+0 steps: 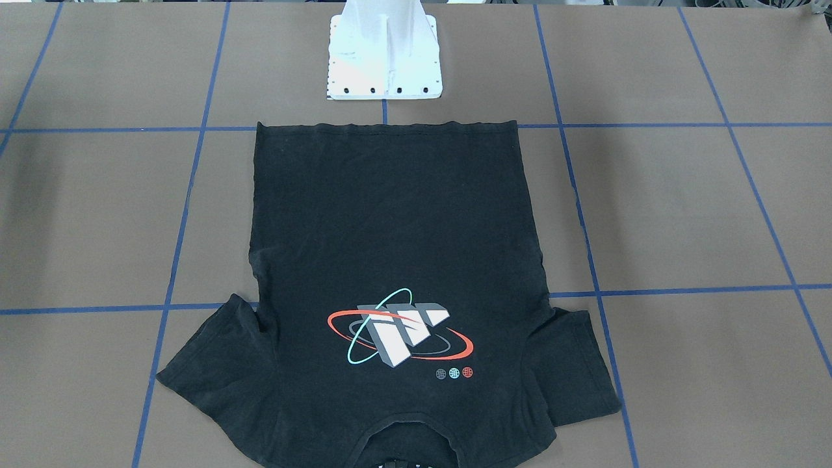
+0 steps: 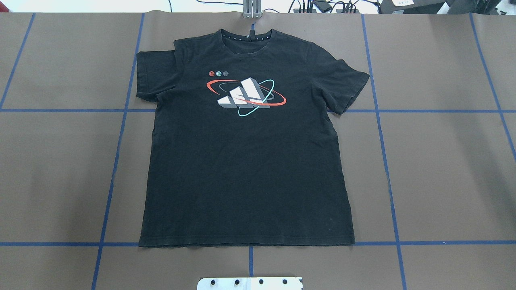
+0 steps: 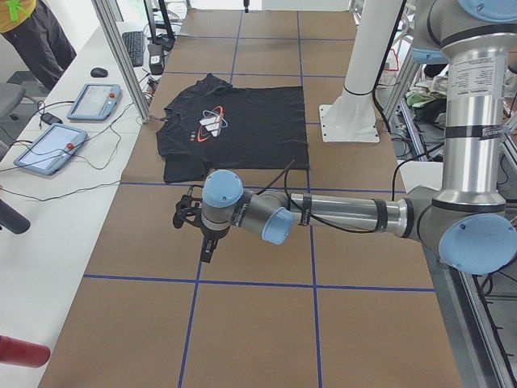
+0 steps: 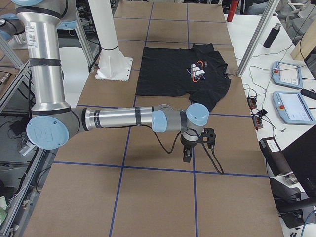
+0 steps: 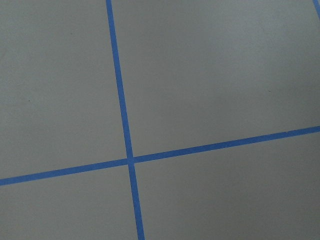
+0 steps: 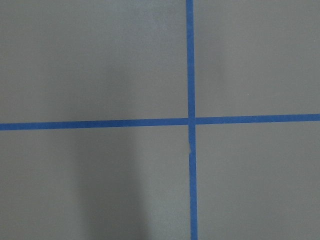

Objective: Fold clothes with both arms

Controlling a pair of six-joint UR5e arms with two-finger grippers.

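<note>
Since the T-shirt [image 2: 246, 161] lies flat, logo up, on the desk [image 2: 443, 181], hem nearest the white base mount [image 2: 250, 283], the left tool [image 3: 208, 250] and right tool [image 4: 187, 155], both well wide of the mount and released or clenched I cannot tell, should probably pinch matching sleeves evenly.

Overhead and front-facing views look steeply down on the black T-shirt [image 2: 246, 161] from its hem and collar ends. Both side views see it farther off along the table [image 4: 158, 197]. Wrist cameras face the table closely.
</note>
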